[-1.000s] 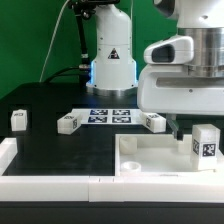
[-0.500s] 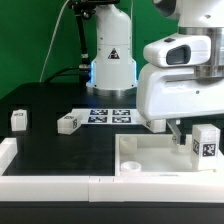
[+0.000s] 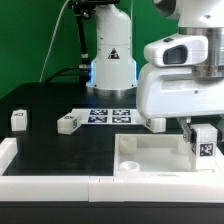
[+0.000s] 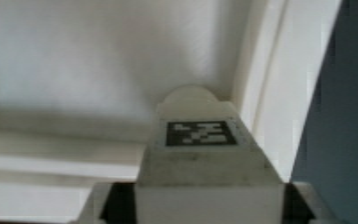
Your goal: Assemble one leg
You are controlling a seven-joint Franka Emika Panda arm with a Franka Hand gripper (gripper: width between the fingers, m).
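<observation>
A small white leg (image 3: 206,146) with a marker tag stands upright on the large white panel (image 3: 150,158) at the exterior view's right. My gripper (image 3: 197,133) is down over its top, one finger (image 3: 187,129) showing beside it. In the wrist view the leg (image 4: 202,140) fills the gap in my gripper (image 4: 211,208), with a dark finger pad (image 4: 121,205) against each side. The gripper is shut on the leg. The panel's raised edge (image 4: 274,70) runs alongside the leg.
Three more legs lie on the black table: one at the left (image 3: 19,118), one near the middle (image 3: 68,123), one by the arm (image 3: 153,122). The marker board (image 3: 110,115) lies in front of the robot base (image 3: 110,60). The panel has a corner hole (image 3: 130,165).
My gripper has closed on the upright leg. The leg has stayed in place.
</observation>
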